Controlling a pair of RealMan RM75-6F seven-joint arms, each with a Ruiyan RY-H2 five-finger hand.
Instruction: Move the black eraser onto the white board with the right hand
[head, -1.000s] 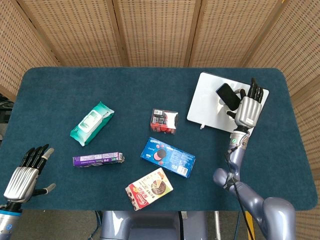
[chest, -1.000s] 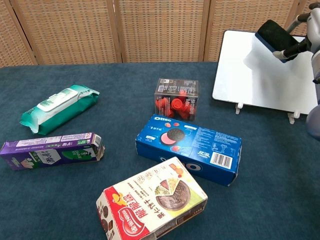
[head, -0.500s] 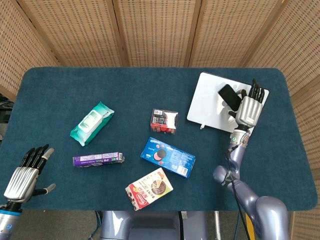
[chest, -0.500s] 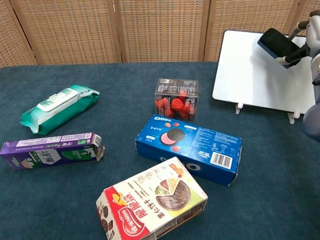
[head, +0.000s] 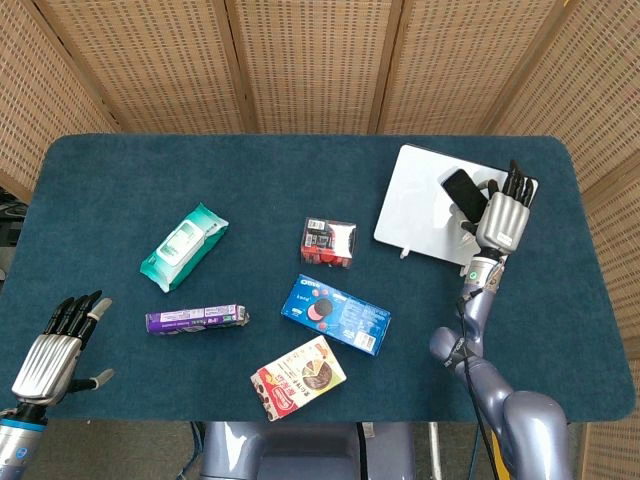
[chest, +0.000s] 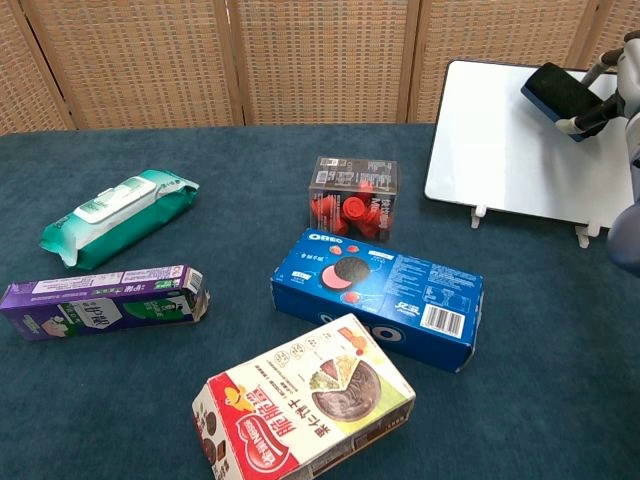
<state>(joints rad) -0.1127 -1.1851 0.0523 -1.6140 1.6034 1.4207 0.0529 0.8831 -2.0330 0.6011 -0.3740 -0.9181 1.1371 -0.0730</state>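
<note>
Now the right hand (head: 497, 217) is gripping the black eraser (head: 465, 192) over the white board (head: 425, 205). Its fingers are clamping it. Meanwhile, the left hand (head: 52, 355) is resting empty, fingers spread.

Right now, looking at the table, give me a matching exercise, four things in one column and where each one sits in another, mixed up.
Things:
1. black eraser
2. wet wipes pack
3. purple box
4. Oreo box

Places:
A. left side, just in front of the wipes
B. in the right hand, over the white board
C. in front of the clear box of red pieces
D. left side, behind the purple box

Pairs: 1-B, 2-D, 3-A, 4-C
</note>
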